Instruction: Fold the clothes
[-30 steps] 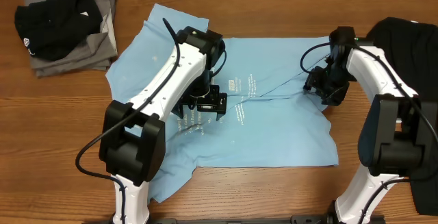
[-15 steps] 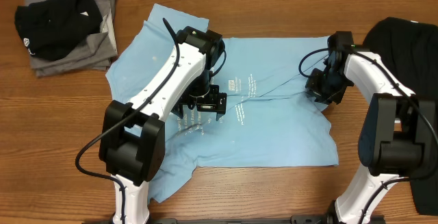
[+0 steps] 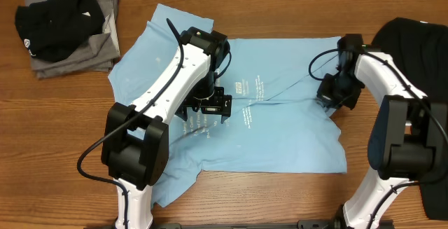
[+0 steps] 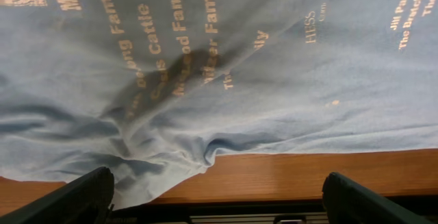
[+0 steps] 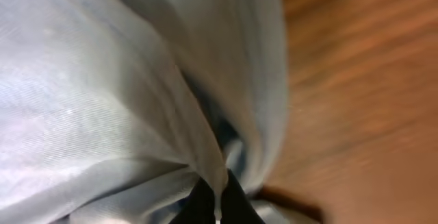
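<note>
Right gripper [image 3: 334, 94]: closed tight on a pinch of the blue shirt [image 3: 280, 131] at its right edge.

Left gripper [image 3: 210, 106]: fully open, holding nothing, over the lettering [image 3: 248, 89] left of centre.

The shirt lies spread on the table [image 3: 280, 201], its long axis running left to right. From your pinch the whole body lies to the left, so I judge a fold would carry that edge leftward, toward the left arm. The right arm is nearer that edge.

Black shirt [image 3: 413, 40] waits at far right, well apart.

The right wrist view shows cloth bunched between the fingertips [image 5: 198, 203], with bare wood just beside it. Overhead, the wrist hides that pinch. The left wrist view shows only print, a rumpled hem, and no cloth between its fingers [image 4: 75, 196].
</note>
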You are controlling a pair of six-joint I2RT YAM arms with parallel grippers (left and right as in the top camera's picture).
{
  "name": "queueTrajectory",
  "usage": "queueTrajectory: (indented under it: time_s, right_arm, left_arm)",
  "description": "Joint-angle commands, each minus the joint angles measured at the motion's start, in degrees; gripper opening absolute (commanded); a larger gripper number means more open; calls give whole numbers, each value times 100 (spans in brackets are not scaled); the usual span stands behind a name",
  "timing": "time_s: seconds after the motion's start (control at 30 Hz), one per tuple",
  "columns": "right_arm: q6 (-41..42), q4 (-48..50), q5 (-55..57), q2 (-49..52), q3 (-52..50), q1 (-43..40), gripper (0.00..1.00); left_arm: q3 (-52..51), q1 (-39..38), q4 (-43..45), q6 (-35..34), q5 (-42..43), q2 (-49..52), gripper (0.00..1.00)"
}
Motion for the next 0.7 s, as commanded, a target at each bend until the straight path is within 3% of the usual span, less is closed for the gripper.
queueTrajectory:
  time_s: [0.0, 0.37, 0.4, 0.43, 0.53, 0.57, 0.67]
  right_arm:
    - [90, -341, 417, -2, 577, -179, 4]
    - [470, -1589, 1152, -4, 1115, -315, 4]
    - [472, -1661, 1202, -4, 1115, -315, 13]
    - [472, -1744, 1255, -4, 1115, -317, 29]
    - [590, -2009, 1491, -4, 1115, -337, 58]
    - [669, -2081, 1556, -4, 1115, -345, 74]
    - [754, -2291, 1572, -4, 1117, -398, 92]
  left_arm:
    - [-52, -4, -9, 0, -94, 0, 100]
    - [-52, -2, 33, -2, -129, 0, 100]
    - [-52, -4, 35, -2, -129, 0, 100]
    - [-52, -4, 37, -2, -129, 0, 100]
    - [-52, 0, 63, 0, -131, 0, 100]
    - [-52, 2, 90, 0, -131, 0, 100]
    - [-52, 7, 190, 0, -131, 0, 100]
